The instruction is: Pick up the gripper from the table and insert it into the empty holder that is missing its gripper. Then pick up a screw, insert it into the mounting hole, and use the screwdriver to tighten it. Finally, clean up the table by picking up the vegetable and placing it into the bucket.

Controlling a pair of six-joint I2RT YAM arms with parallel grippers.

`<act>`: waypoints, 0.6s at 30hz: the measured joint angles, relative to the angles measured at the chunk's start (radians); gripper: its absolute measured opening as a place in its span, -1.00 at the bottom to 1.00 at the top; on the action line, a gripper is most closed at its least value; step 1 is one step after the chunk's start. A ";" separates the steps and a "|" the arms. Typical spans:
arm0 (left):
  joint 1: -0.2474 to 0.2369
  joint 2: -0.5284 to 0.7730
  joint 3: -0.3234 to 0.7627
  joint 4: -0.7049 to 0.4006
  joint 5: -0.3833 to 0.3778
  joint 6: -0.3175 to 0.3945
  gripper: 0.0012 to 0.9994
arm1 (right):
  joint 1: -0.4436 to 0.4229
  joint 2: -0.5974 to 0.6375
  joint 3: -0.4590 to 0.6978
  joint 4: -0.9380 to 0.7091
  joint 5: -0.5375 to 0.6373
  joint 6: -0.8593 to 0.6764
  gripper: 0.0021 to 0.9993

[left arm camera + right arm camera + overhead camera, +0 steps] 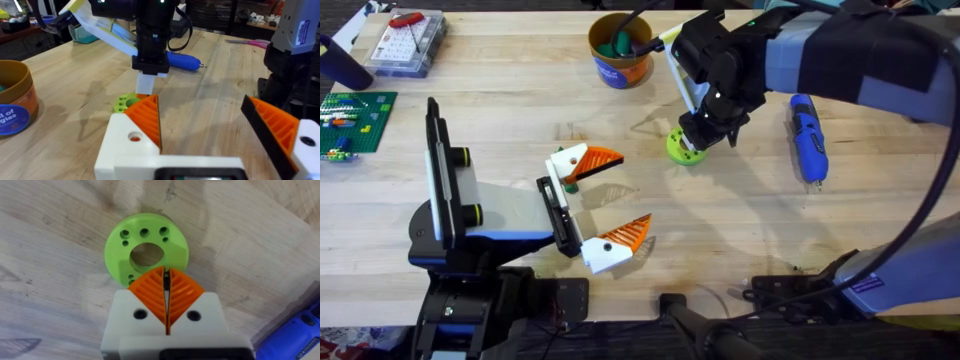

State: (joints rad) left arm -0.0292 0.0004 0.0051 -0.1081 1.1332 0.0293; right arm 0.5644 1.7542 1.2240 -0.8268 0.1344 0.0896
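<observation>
**Right hand closed over the green disc, left hand open near the surface's front**

The right hand (705,135) is seen lowered over a lime-green disc with holes (683,148) in the overhead view. In the right wrist view its orange ribbed pads (182,290) are pressed together, with a small dark item pinched at their tips (164,281); what that item is cannot be told. The tips are placed at the near rim of the disc (145,248), just beside its large middle hole.

The left hand (610,205) is held wide open above the wooden surface (740,230), its two white fingers with orange pads (600,158) spread well apart and nothing between them. In the left wrist view the right hand (145,85) is seen coming down onto the disc (123,104) beyond the left finger.

The bright blue screwdriver (808,138) is laid flat on the surface to the right of the disc, apart from both hands. The yellow-orange bucket (620,50) with a blue band is stood at the far edge of the surface, and something green and blue is seen inside it. A clear plastic parts box (405,42) is set at the far left corner, with a green building-brick plate (355,118) near it at the left edge.
</observation>
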 joint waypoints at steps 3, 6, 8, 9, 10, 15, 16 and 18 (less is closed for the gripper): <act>0.000 0.000 0.000 0.000 0.000 0.000 0.98 | 0.000 0.000 0.000 -0.001 0.000 0.000 -0.97; 0.000 0.000 0.000 0.000 0.000 0.000 0.98 | -0.003 0.000 0.000 0.005 -0.001 0.000 -0.97; 0.000 0.000 0.000 0.000 0.000 0.000 0.98 | -0.009 0.000 0.000 0.014 -0.001 0.000 -0.97; 0.000 0.000 0.000 0.000 0.000 0.000 0.98 | -0.014 0.000 0.000 0.016 -0.001 0.000 -0.97; 0.000 0.000 0.000 0.000 0.000 0.000 0.98 | -0.020 0.000 0.000 0.017 -0.001 0.000 -0.97; 0.000 0.000 0.000 0.000 0.000 0.000 0.98 | -0.041 0.000 0.000 0.016 -0.014 0.000 -0.97; 0.000 0.000 0.000 0.000 0.000 0.000 0.98 | -0.042 0.000 0.000 0.017 -0.019 0.000 -0.97; 0.000 0.000 0.000 0.000 0.000 0.000 0.98 | -0.042 0.000 0.000 0.021 -0.026 0.000 -0.97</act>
State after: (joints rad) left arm -0.0292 0.0002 0.0051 -0.1083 1.1332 0.0292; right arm 0.5228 1.7544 1.2236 -0.8056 0.1083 0.0895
